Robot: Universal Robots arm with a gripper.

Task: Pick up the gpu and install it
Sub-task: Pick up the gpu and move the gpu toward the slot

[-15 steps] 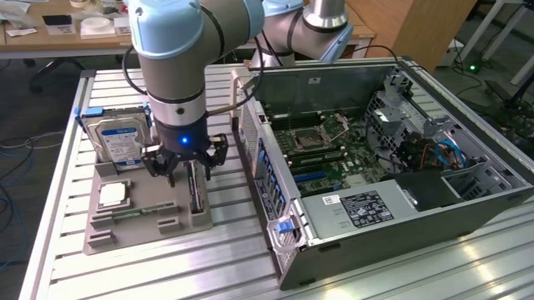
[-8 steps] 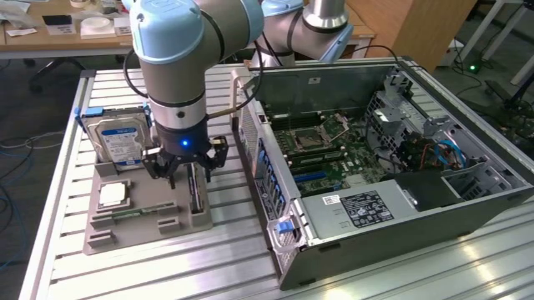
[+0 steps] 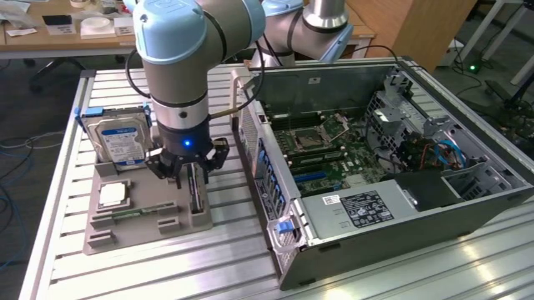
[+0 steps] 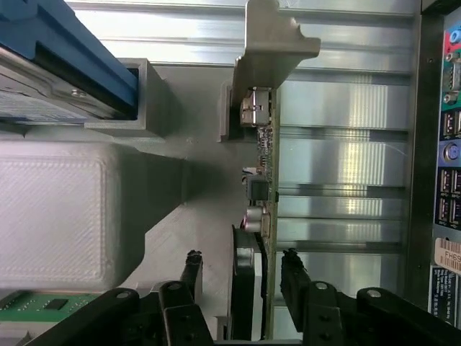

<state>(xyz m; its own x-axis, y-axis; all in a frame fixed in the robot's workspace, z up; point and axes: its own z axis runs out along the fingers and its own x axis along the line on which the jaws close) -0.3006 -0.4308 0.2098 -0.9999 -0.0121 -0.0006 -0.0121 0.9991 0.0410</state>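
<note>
The gpu [image 3: 195, 199] stands on its long edge in a slot of the grey parts holder [image 3: 125, 234]. In the wrist view the gpu [image 4: 265, 166] is a thin card seen edge-on, with a silvery bracket [image 4: 268, 43] at its far end. My gripper [image 3: 190, 178] points straight down over it. Its fingers straddle the card, so the gripper [image 4: 241, 277] stands open. One finger [image 4: 292, 277] is close against the card's bare side. The other finger [image 4: 192, 274] is still clear of the fan side.
The holder also carries a hard drive [image 3: 117, 140] standing upright, a processor [image 3: 112, 194] and a green memory stick [image 3: 137, 212]. An open computer case [image 3: 467, 206] lies at the exterior view's right, its motherboard [image 3: 326, 156] exposed. The slatted metal table [image 3: 167, 275] runs underneath.
</note>
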